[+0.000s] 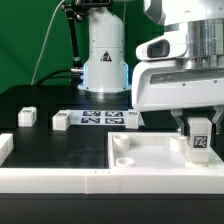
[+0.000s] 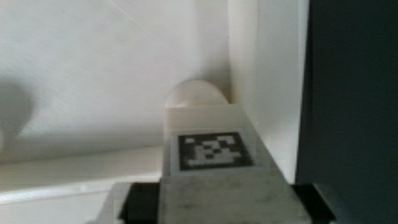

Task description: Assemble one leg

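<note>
Exterior view: gripper (image 1: 198, 130) fingers pinching leg (image 1: 199, 143) upright, tag outward, low over white panel (image 1: 150, 166) at its corner on exterior view's right, likely so free end seats there. Wrist view: leg (image 2: 214, 150) tip aims into corner; contact unclear. Spare legs (image 1: 27, 116) well apart

Green backdrop (image 1: 22, 30) behind a black table (image 1: 40, 100) (evenly lit).

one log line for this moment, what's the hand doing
hand: shut on leg | leg: upright, tag facing exterior camera | position: over white panel, corner at exterior view's right | seated: cannot tell
</note>
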